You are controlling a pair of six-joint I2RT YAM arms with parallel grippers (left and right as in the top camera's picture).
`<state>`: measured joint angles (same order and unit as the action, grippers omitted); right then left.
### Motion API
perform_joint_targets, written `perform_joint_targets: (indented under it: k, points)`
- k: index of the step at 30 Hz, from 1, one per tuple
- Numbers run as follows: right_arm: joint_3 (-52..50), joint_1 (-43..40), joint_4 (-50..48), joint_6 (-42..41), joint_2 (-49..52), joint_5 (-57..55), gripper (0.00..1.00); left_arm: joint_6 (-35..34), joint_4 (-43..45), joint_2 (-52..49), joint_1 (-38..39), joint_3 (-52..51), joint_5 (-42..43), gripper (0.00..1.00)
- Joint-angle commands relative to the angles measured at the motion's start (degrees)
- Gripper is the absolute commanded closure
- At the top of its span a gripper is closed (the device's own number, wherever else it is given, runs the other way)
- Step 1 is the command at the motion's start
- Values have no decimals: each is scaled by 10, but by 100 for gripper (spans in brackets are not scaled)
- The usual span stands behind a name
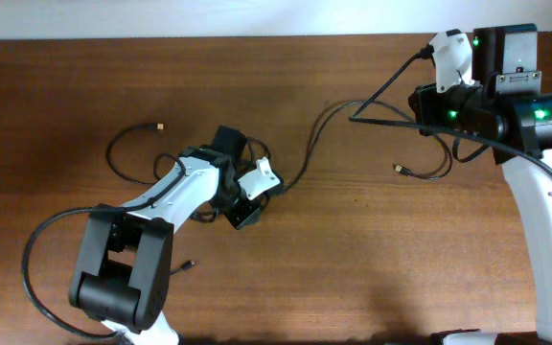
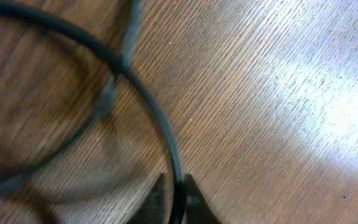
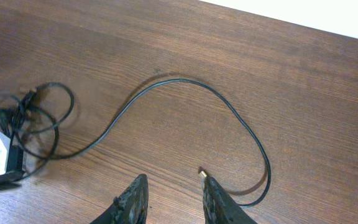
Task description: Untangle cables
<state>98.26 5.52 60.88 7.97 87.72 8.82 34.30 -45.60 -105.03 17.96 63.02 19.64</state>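
The cables form a small tangle (image 1: 255,153) at mid-table, under my left gripper (image 1: 241,203). In the left wrist view, that gripper (image 2: 177,182) is shut on one thin black cable (image 2: 143,99) that arcs away across the wood. One loose loop (image 1: 123,153) ends in a gold tip (image 1: 160,126) at the left. Another cable (image 3: 179,81) curves from the tangle to a gold plug (image 3: 202,175), which lies on the table, well below the right gripper. My right gripper (image 3: 174,182) hangs open above the table, holding nothing.
The right arm (image 1: 506,110) stands at the back right with its own thick black leads (image 1: 381,91) looping out. A small plug end (image 1: 192,264) lies near the left arm's base (image 1: 123,278). The table's far edge (image 1: 257,36) meets a white wall.
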Motion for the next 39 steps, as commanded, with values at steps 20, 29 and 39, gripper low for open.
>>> perform_joint_targets:
  k: [20, 29, 39]
  points:
    - [7, 5, -2, 4, 9, -5, 71, -202, -303, 1, 33, 565, -56, 100]
    - [-6, 45, -11, 4, 32, 44, 71, -221, -420, -2, 33, 738, -108, 100]
    - [-6, 169, -17, 6, 53, 34, 34, -224, -402, -2, 33, 718, -126, 100]
